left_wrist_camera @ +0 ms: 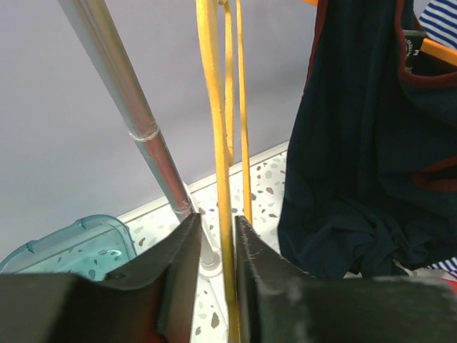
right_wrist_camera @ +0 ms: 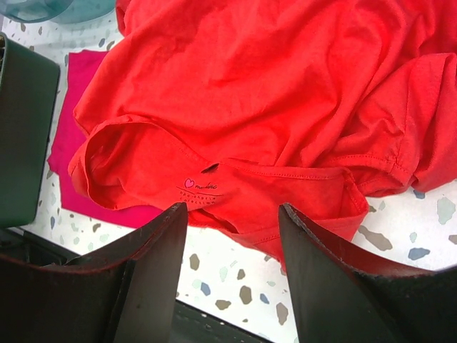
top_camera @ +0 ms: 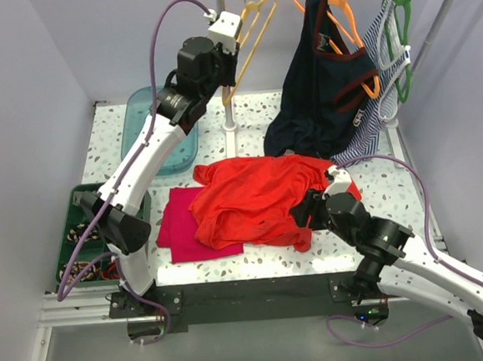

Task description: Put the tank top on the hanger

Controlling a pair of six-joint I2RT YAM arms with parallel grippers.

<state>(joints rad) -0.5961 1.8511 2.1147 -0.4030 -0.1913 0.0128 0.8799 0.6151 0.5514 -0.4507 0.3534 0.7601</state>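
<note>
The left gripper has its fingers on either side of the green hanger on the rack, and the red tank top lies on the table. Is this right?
Not the green one: the left wrist view shows the left gripper astride the pale yellow hanger. The tank top does lie on the table.

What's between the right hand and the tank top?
Nothing visible. The open right hand hangs over the tank top's near edge, with no other thing between them.
</note>
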